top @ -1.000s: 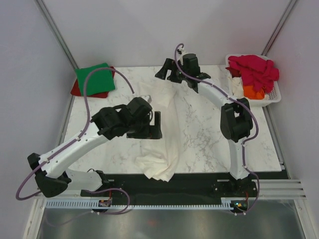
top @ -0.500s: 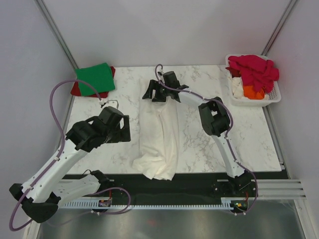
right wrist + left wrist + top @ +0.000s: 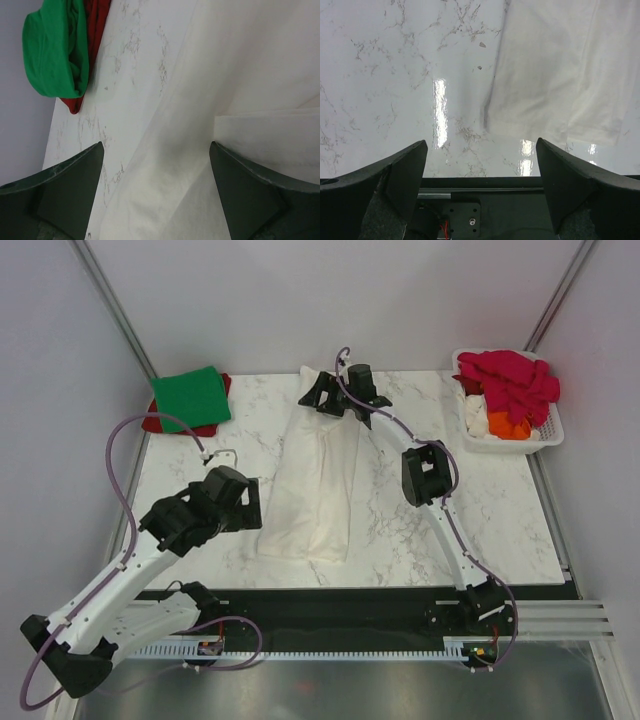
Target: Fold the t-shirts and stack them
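White t-shirt [image 3: 312,490] lies as a narrow fold on the counter [image 3: 380,540], left of the basket [image 3: 548,435]. Left jaws and right jaws stand released, empty. Halving it crosswise seems next: grip the far end.

Shirt [image 3: 310,490] at centre, stack [image 3: 190,398] far left, basket [image 3: 547,440] far right

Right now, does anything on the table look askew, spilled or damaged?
Only the white t-shirt: it lies as a long folded strip, slightly slanted on the table, and its layers do not line up at the near hem. Nothing looks spilled or torn.
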`<state>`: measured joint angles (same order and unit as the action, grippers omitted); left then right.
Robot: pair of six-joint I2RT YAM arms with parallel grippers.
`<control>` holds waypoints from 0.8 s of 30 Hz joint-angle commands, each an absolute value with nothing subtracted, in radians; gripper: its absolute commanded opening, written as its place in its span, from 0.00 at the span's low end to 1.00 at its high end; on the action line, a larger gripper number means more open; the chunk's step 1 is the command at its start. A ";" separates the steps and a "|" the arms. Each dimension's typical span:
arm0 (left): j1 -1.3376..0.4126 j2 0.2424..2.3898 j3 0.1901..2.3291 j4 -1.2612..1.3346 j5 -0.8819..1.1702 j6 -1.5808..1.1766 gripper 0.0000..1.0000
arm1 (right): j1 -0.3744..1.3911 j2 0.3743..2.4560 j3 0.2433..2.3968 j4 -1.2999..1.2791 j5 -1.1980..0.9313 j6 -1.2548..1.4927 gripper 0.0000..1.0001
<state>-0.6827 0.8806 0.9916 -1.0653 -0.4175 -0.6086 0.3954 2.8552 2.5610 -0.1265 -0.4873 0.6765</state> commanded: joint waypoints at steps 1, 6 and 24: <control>-0.677 0.894 0.971 -0.968 -0.425 -0.594 0.97 | 0.409 2.896 2.565 -0.127 -0.567 0.640 0.97; -0.678 0.960 0.988 -0.927 -0.368 -0.635 0.96 | 0.457 2.667 2.364 -0.043 -0.617 0.483 0.98; -0.676 0.943 0.977 -0.879 -0.273 -0.704 0.96 | 0.454 1.596 0.963 -0.216 -0.325 0.537 0.93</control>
<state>-0.6800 0.9493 0.9764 -0.9264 -0.3027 -0.6506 0.4488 1.5646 1.1584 -0.1425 -0.3553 0.4999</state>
